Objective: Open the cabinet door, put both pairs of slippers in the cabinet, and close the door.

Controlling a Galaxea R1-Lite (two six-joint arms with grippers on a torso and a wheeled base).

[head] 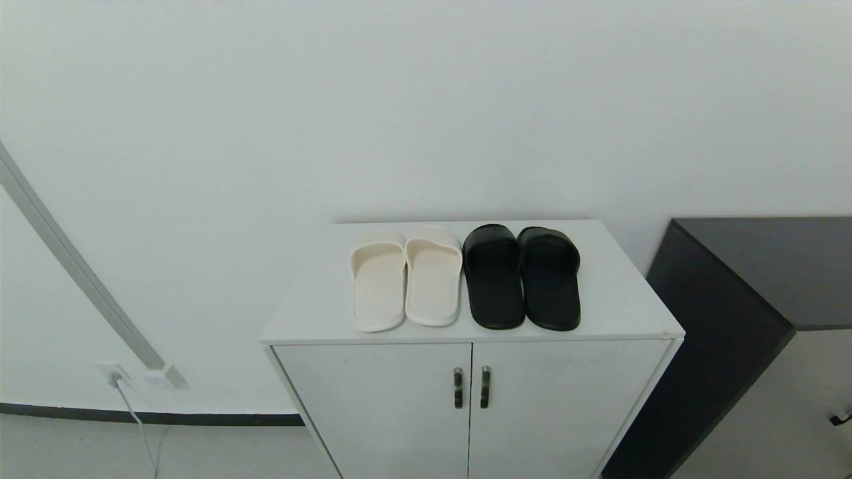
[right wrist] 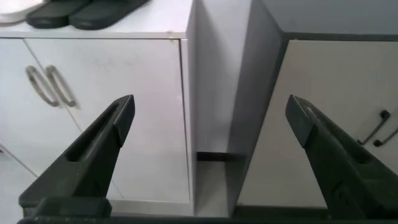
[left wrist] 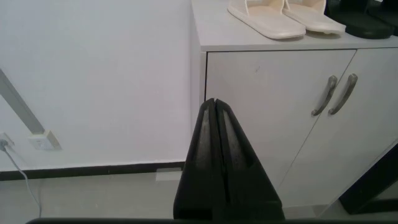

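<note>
A white cabinet [head: 373, 399] stands against the wall with both doors closed and two metal handles [head: 470, 386] at the middle seam. On its top lie a cream pair of slippers [head: 406, 277] and, to their right, a black pair of slippers [head: 521, 275]. My left gripper [left wrist: 215, 107] is shut with nothing in it, low in front of the cabinet's left door [left wrist: 267, 112]. My right gripper [right wrist: 208, 112] is open and empty, facing the gap beside the cabinet's right side [right wrist: 214, 93]. The handles [right wrist: 50, 87] show there too.
A dark grey cabinet [head: 725, 319] stands close on the right, with a narrow gap between the two. Along the left wall run a cable duct [head: 73, 266], a wall socket [head: 113, 374] and a plugged-in cord [head: 141, 426]. Open floor lies left of the white cabinet.
</note>
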